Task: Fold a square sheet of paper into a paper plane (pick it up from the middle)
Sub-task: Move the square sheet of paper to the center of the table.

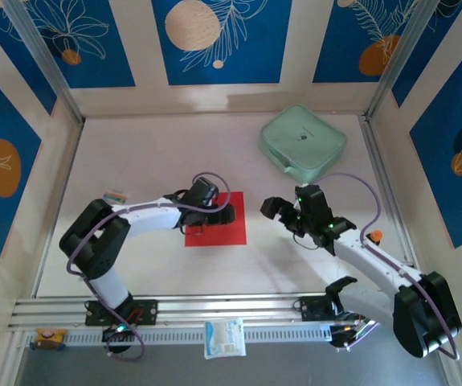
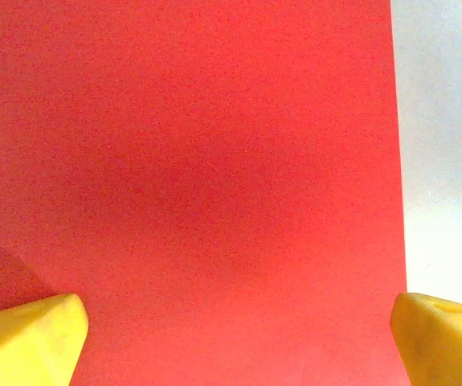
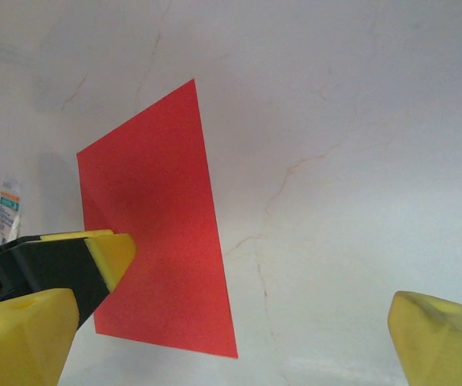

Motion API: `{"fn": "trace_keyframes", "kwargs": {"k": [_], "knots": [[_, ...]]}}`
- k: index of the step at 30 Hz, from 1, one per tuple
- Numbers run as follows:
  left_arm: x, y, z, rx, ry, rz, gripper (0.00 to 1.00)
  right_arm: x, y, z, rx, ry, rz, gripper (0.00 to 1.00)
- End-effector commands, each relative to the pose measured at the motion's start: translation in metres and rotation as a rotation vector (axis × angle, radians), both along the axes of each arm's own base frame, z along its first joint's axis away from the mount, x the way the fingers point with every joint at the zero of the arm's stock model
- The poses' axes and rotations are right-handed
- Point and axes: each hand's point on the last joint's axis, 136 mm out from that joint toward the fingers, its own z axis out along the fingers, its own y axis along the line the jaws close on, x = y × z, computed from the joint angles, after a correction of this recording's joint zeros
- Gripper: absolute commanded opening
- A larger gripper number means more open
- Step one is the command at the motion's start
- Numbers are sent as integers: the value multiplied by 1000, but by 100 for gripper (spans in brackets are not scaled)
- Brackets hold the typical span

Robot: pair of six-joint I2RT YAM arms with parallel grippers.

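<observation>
A: Where do the tools stand?

B: The left tool is spread wide, low over the square sheet of paper, which lies flat and unfolded in the middle of the tabletop. The right tool, wide open and empty, hovers just right of the sheet.

A: Which step is that?

B: I judge it the pickup from the middle, with no fold made yet. The next move calls for pinching thin paper off a hard surface without crumpling it.

A: Anything unclear?

B: Whether the left fingertips touch the paper. From above, the left tool covers the sheet's far-left part.
</observation>
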Motion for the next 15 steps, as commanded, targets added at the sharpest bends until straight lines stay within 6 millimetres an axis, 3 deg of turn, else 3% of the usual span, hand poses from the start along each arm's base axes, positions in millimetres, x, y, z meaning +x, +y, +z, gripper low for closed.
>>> {"fn": "trace_keyframes", "kwargs": {"k": [1, 6, 11, 15], "knots": [[-11, 17, -4, 88, 14, 53, 98, 0, -7, 4, 29, -42, -35, 99], [-8, 15, 8, 75, -25, 66, 99, -2, -9, 9, 56, -50, 1, 99], [9, 11, 38, 46, -220, 19, 100, -1, 0, 18, 94, -80, 82, 99], [16, 8, 48, 91, -284, -57, 100, 0, 0, 17, 87, -72, 89, 99]]}}
